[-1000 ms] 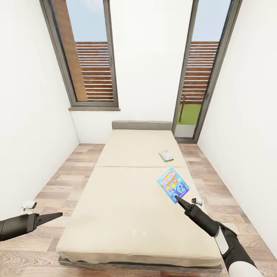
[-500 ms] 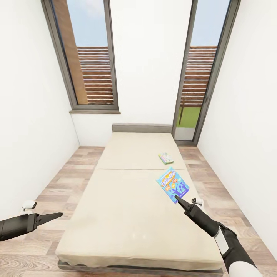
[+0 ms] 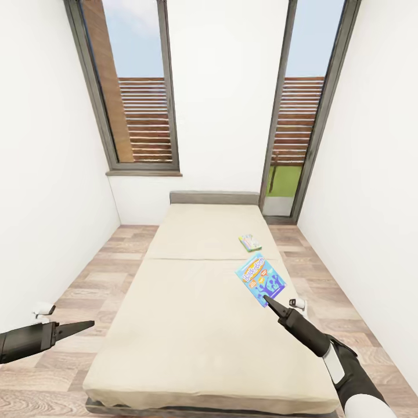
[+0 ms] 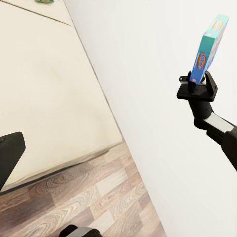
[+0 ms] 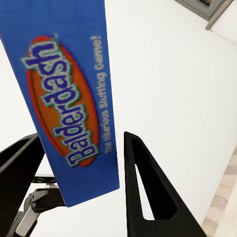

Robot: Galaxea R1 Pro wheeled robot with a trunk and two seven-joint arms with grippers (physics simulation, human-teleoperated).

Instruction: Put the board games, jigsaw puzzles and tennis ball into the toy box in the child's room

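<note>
1. The blue board game [image 3: 260, 278], with "Balderdash" printed on its side [image 5: 74, 108], is held by the right pincer [image 3: 268, 300], which is clamped on its lower edge. It hangs above the right side of the bed [image 3: 191, 325], near the seam between the two mattress panels.

2. In the left wrist view the same box [image 4: 210, 47] stands upright above the right pincer [image 4: 197, 86], free of the mattress.

3. The second board game [image 3: 250, 242], a small greenish box, lies flat on the far mattress panel, close to the right edge of the bed. Nothing is touching it.

4. The left pincer [image 3: 87, 325] hovers beside the left edge of the bed, over the wood floor [image 3: 69, 290]. Its fingers are wide open and it carries nothing.

5. The toy box and the desk are not visible from here, so I cannot tell what is already inside the box.

6. My judgement: the task is at an early stage. One game from the bed is picked up but not yet delivered, the other game is waiting on the bed, and the things on the desk probably remain as well.
</note>
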